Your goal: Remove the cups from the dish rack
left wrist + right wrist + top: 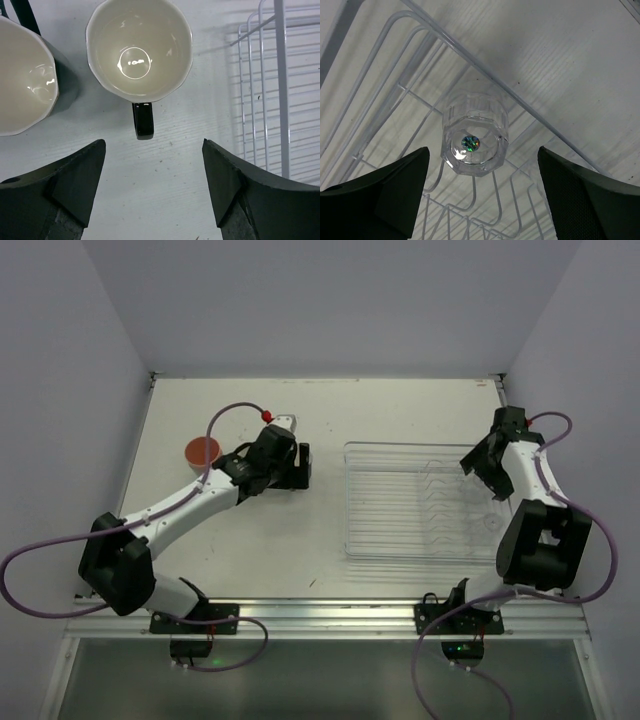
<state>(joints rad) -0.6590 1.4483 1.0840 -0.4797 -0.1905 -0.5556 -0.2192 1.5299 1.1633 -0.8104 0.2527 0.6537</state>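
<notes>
My left hand (pixel 154 150) gapes, black mug (pixel 139 47) at twelve o'clock; my right hand (pixel 484 149) gapes around a clear glass (pixel 475 135) in the dish rack (pixel 520 98).

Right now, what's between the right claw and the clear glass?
Nothing. Right wrist view: right claw open over the clear glass, dish rack wires and another clear glass beside it.

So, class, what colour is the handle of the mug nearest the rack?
Black handle, best in the left wrist view.

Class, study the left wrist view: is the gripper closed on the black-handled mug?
No: the left gripper has its jaws wide open, and the black-handled mug sits on the table beyond them, untouched.
</notes>
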